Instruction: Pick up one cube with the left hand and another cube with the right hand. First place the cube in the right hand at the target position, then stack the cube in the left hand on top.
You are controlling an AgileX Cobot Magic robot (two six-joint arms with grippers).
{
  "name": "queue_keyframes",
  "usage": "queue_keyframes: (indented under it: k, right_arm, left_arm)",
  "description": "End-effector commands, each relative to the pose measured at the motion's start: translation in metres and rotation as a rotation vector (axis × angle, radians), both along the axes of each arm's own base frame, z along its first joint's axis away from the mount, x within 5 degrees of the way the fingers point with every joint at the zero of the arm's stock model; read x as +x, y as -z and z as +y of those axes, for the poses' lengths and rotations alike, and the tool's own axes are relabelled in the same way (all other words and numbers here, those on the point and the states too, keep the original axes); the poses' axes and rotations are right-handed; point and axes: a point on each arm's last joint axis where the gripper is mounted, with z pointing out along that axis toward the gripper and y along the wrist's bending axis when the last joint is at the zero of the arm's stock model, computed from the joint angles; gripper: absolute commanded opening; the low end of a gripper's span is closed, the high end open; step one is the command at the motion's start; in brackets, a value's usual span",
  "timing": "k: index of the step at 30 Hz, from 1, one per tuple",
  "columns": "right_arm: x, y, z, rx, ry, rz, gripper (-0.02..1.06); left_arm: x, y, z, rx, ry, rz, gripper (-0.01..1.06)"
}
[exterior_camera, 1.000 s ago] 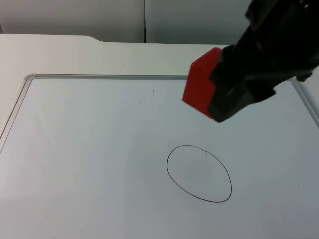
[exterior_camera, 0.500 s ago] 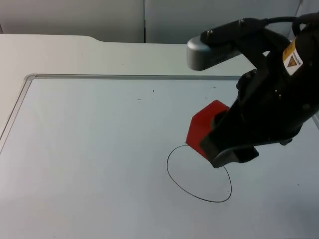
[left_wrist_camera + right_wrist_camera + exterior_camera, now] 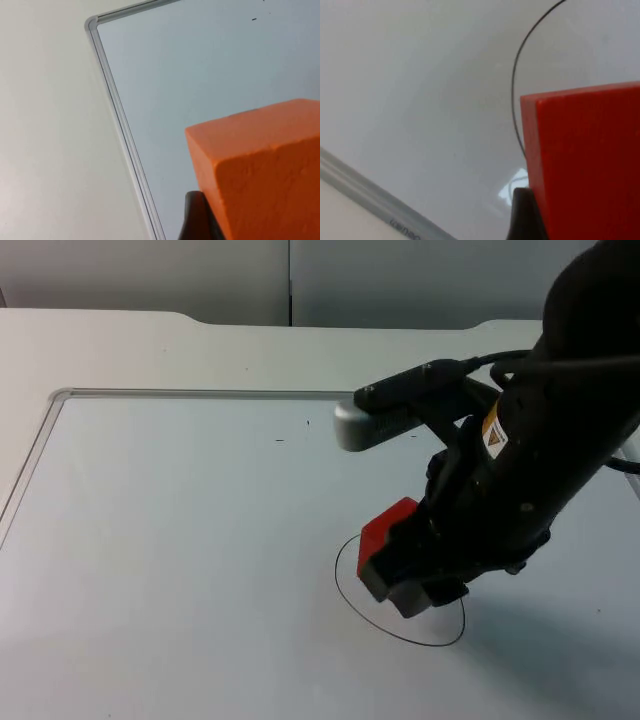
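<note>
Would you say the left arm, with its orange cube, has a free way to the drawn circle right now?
Probably not yet: the right claw with the red cube sits over the circle. The left claw holds the orange cube near the whiteboard's frame.

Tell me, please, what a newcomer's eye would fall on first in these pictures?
Probably the red cube, gripped by the right hand low over the drawn circle on the whiteboard. Next comes the orange cube, large in the left wrist view, held by the left hand near the whiteboard's framed corner.
</note>
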Motion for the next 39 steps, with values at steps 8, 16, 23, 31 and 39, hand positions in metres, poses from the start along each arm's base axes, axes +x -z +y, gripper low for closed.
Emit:
queue_keyframes:
  k: [8, 16, 23, 31, 39]
  right_arm:
    - [0.016, 0.000, -0.010, 0.027, 0.047, -0.035, 0.00]
    - [0.017, 0.010, -0.007, 0.027, 0.046, -0.027, 0.00]
    - [0.018, 0.016, -0.005, 0.039, 0.060, -0.018, 0.00]
    - [0.020, 0.028, -0.003, 0.035, 0.065, -0.006, 0.00]
    - [0.020, 0.028, -0.002, 0.054, 0.083, -0.005, 0.00]
  left_arm:
    - [-0.001, -0.001, -0.001, -0.008, 0.012, -0.015, 0.21]
    - [0.000, -0.002, -0.001, -0.012, 0.014, -0.025, 0.21]
    - [0.000, -0.002, -0.001, -0.015, 0.014, -0.026, 0.21]
    - [0.000, -0.002, -0.001, -0.014, 0.016, -0.029, 0.21]
    - [0.000, -0.002, -0.001, -0.012, 0.018, -0.029, 0.21]
